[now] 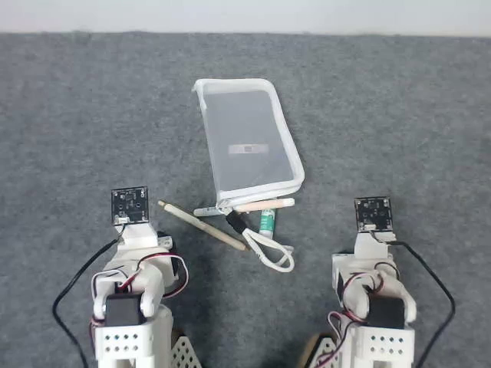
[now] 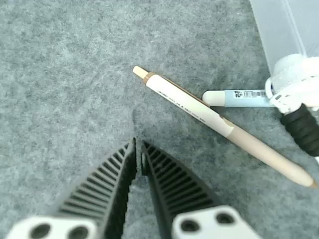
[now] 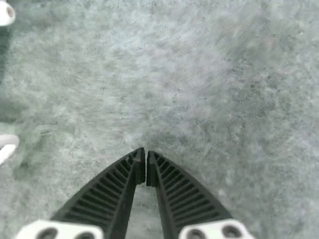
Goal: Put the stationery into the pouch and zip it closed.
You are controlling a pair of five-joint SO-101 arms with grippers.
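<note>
The translucent pouch (image 1: 249,146) with a white zip lies flat at mid-table. At its near end lie several stationery items: a long beige pen (image 1: 201,225), a shorter pinkish pen (image 1: 265,204), a small white-and-blue stick (image 1: 207,211) and a green-labelled item (image 1: 266,221). A black piece on a white cord loop (image 1: 270,249) trails from there. The left wrist view has the beige pen (image 2: 219,124) just beyond my left gripper (image 2: 138,144), which is shut and empty. The white-and-blue stick (image 2: 239,97) and the pouch corner (image 2: 284,30) lie past it. My right gripper (image 3: 145,152) is shut over bare carpet.
Grey carpet (image 1: 383,115) covers the table. The left arm (image 1: 130,230) stands near-left of the items and the right arm (image 1: 374,222) near-right. White bits of the cord (image 3: 6,144) show at the edge of the right wrist view.
</note>
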